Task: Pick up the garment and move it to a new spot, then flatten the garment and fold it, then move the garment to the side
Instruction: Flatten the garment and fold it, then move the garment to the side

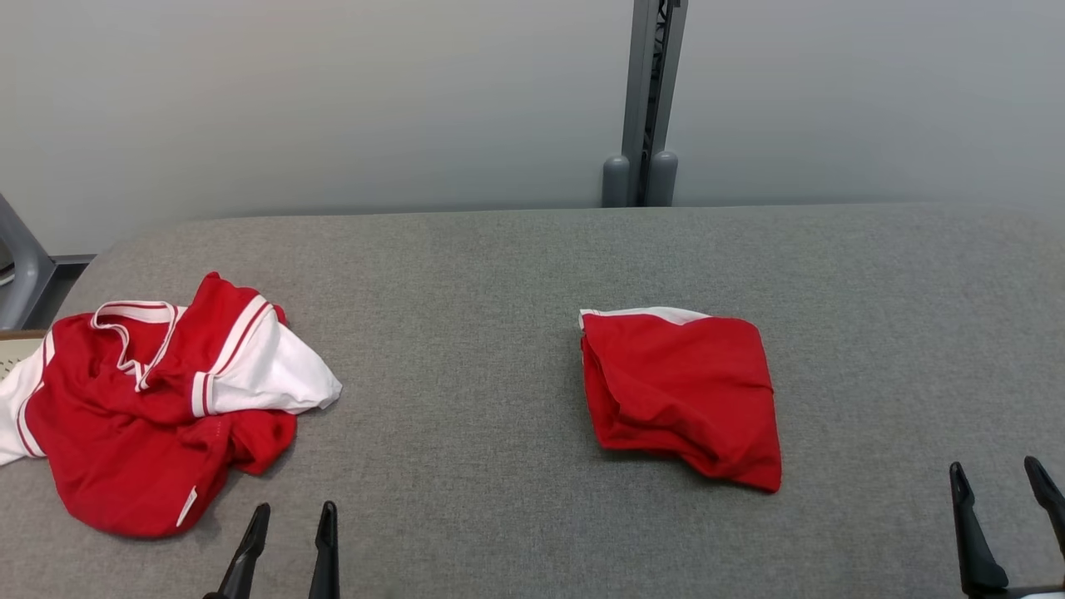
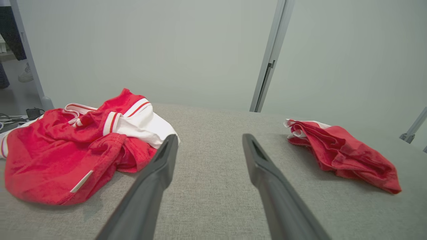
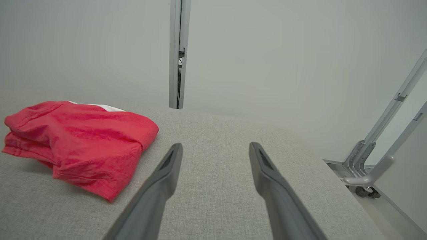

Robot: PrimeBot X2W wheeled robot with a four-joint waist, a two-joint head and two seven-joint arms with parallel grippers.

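1. The crumpled garment lies in a loose heap at the left end of the grey surface. The red body is bunched, and a white sleeve and striped trim are turned up on top. It is neither flattened nor folded, so it is judged to be the item awaiting pick-up.

2. The left claw sits just beside the heap's near right edge. Its jaws are apart and hold nothing. The fingers point across the surface past the white sleeve. This position is judged a ready stance, close to the nearest hem.

3. The folded garment lies right of centre as a compact red packet, with a white edge showing at its far side. It is well apart from the heap. This spacing is judged deliberate, as it leaves the middle of the surface available for flattening.

4. The right claw sits well to the right of the packet and does not touch it. Its jaws are spread and empty, so the cloth rests on the surface alone.
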